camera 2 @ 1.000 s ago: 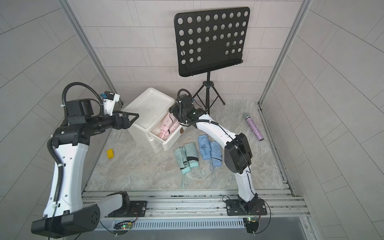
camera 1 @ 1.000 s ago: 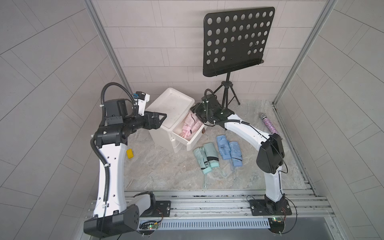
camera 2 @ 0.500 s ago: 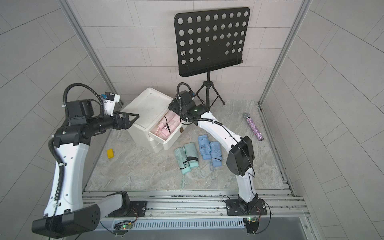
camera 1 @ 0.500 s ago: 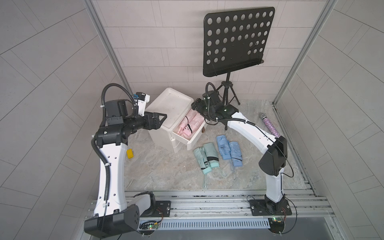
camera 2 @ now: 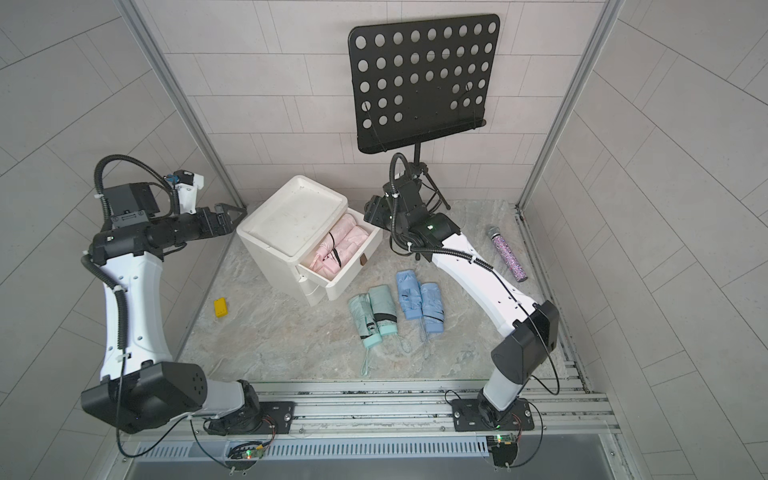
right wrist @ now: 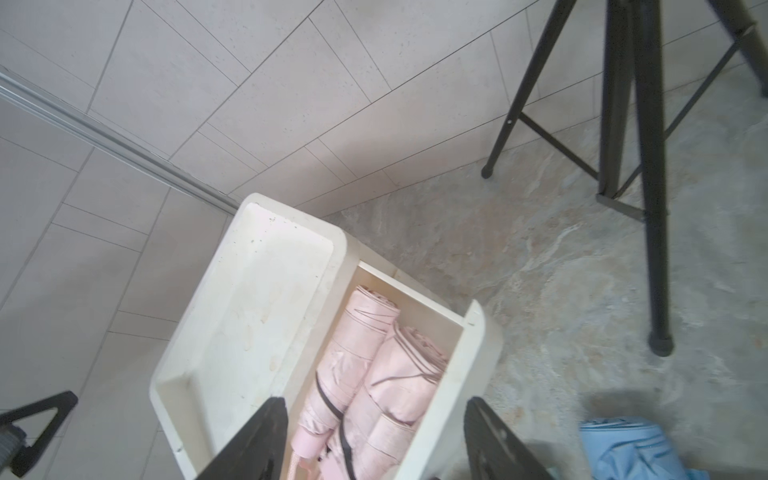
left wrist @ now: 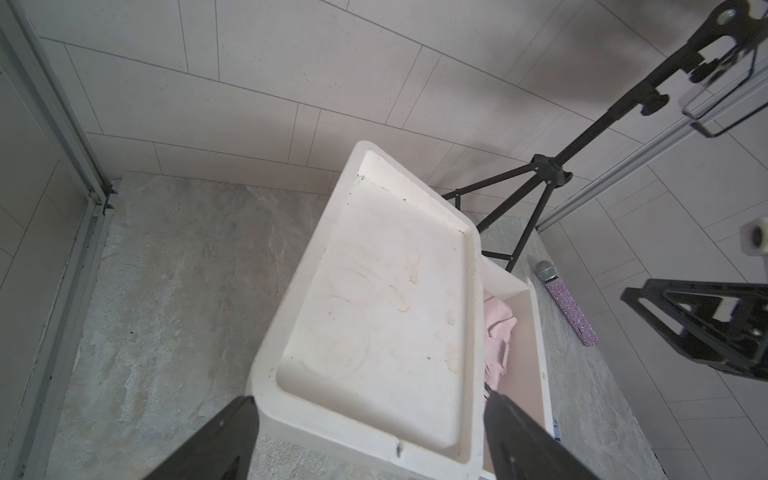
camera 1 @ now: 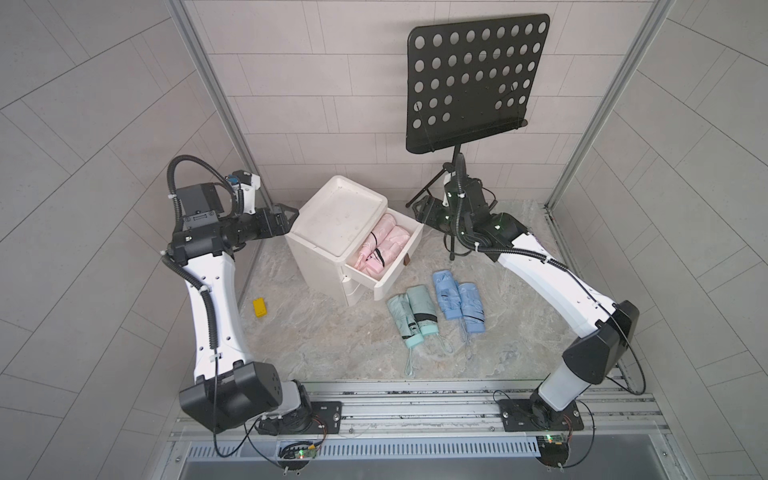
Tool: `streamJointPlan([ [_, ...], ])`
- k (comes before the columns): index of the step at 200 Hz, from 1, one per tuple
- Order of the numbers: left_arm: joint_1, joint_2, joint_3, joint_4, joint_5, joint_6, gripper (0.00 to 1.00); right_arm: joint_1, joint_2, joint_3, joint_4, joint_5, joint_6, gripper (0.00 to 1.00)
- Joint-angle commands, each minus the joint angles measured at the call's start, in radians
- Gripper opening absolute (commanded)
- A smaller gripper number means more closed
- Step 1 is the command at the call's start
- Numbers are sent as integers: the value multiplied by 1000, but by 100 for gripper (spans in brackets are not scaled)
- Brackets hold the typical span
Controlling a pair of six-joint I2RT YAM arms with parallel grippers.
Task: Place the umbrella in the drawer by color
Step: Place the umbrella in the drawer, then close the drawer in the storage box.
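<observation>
Left gripper point(camera 1: 289, 212) stands wide open, empty, at the 9 o'clock edge of the cabinet point(camera 1: 336, 220). Right gripper point(camera 1: 420, 208) is open, empty, off the 2 o'clock corner of the drawer point(camera 1: 397, 270).

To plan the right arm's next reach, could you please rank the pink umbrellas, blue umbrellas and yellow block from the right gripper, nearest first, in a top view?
1. Pink umbrellas, in the open drawer beside the right gripper.
2. Blue umbrellas, on the floor in front.
3. Yellow block, far over by the left arm.
</observation>
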Motion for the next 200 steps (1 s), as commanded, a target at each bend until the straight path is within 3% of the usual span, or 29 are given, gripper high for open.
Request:
streamJointPlan([
  [1, 5, 43, 29, 31, 7, 24, 93, 1, -68, -114, 36, -35, -65, 60],
  [38, 5, 161, 50, 109, 94, 73, 94, -1, -155, -287, 84, -59, -79, 53],
  [84, -4, 307, 150, 114, 214, 120, 94, -1, -209, -404, 126, -80, -72, 54],
  [135, -39, 478, 350, -14, 262, 220, 94, 6, -187, -468, 204, -148, -33, 54],
  [200, -156, 526, 394, -102, 148, 343, 90, 19, -103, -473, 286, -217, 16, 47],
])
